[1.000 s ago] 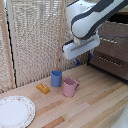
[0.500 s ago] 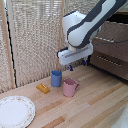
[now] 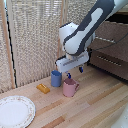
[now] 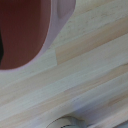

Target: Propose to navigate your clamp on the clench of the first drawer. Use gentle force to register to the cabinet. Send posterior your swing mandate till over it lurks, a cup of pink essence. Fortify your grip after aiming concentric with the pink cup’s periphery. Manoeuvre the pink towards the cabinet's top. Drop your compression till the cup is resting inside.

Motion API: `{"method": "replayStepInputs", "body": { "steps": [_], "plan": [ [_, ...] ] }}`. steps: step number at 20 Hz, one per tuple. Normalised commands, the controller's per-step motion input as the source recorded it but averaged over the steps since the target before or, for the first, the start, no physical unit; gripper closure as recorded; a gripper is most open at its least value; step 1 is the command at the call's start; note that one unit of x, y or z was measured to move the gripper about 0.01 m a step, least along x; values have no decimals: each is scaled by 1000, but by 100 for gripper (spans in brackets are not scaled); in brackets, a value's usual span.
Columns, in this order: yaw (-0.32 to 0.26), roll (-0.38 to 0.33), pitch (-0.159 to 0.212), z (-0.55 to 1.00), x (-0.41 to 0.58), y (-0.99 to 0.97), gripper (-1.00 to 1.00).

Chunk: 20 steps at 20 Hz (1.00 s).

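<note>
Home-like rm, wood table, reed blind, dark cabinet

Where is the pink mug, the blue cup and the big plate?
pink mug point(image 3: 69, 88): exterior view, on its side wall.
blue cup point(image 3: 56, 78): exterior view, on its outer wall.
plate point(image 3: 15, 111): exterior view, on its bare white middle.

Cabinet cut by exterior view's right edge, plate cropped at lower left, pink cup only partly framed at wrist, clamp finger spacing indistinct
</note>
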Motion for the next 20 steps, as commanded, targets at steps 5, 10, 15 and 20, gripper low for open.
{"method": "replayStepInputs", "body": {
  "steps": [5, 10, 15, 20],
  "plan": [
    [372, -6, 0, -105, 34, -156, -100],
    [278, 53, -8, -289, 291, -251, -100],
    [52, 110, -63, -430, 254, -102, -100],
    [6, 78, -109, -367, 75, 83, -100]
  ]
}}
